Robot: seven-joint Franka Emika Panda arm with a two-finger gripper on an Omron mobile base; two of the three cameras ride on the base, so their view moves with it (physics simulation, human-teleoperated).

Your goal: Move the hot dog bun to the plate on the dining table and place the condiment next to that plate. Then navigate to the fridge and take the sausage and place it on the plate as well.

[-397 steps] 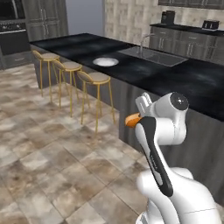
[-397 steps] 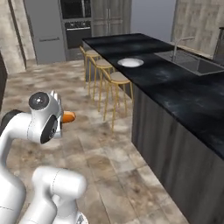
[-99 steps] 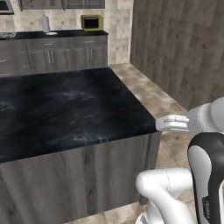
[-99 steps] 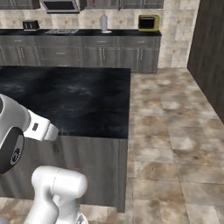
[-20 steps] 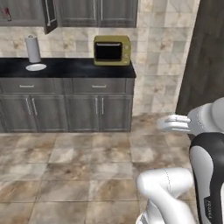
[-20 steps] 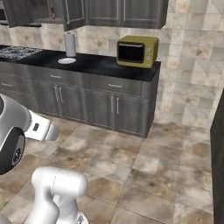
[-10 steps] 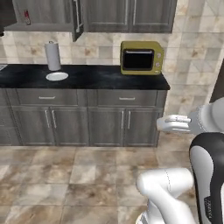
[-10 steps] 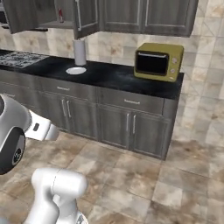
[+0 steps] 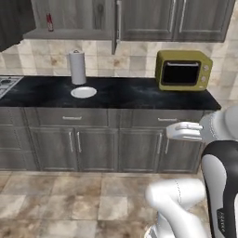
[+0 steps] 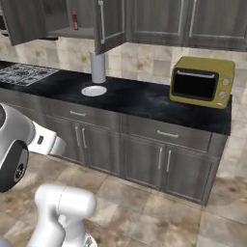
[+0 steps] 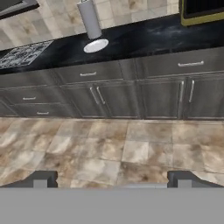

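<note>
Your gripper (image 11: pixel 112 179) has its jaws spread wide with nothing between them; the two dark fingertips (image 11: pixel 41 178) sit far apart over bare stone-tile floor (image 11: pixel 131 148). Past them you're facing a run of grey base cabinets (image 9: pixel 116 144) under a black counter (image 10: pixel 130 99). Take the yellow microwave (image 9: pixel 183 70) as reference: it stands on the counter's right end. Well to its left a paper towel roll (image 9: pixel 77 67) stands upright, with a small white plate (image 9: pixel 83 92) on the counter just in front of the roll. Further left is the corner of a cooktop (image 10: pixel 24 73). Above and left of the microwave, an upper cabinet door (image 10: pixel 106 24) hangs open. Of your task items, only the condiment, a red bottle in the open upper cabinet, can be made out from here.
</note>
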